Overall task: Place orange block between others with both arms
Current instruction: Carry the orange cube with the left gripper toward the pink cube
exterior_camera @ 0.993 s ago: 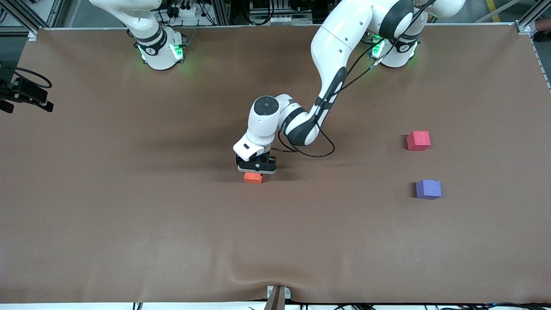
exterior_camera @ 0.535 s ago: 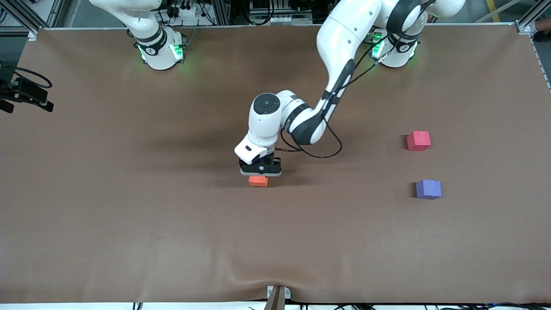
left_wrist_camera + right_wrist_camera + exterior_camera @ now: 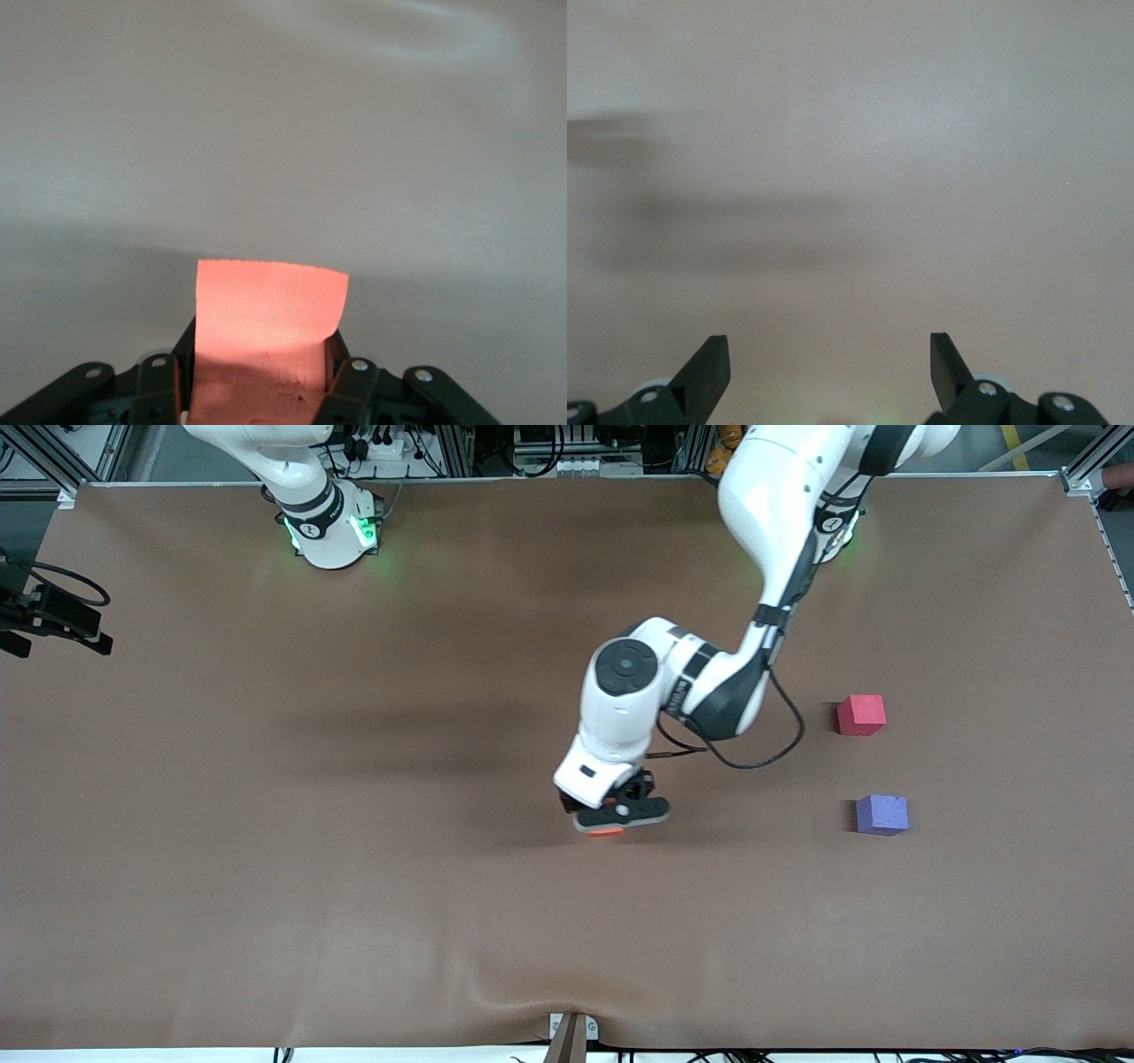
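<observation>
Small matte orange foam cube pinched in left gripper over smooth brown table cover; right gripper waits, fingers wide

Left gripper clamped on orange block above mid table; pinkish-red cube and purple-blue cube apart toward left arm's end, purple-blue nearer the camera
</observation>
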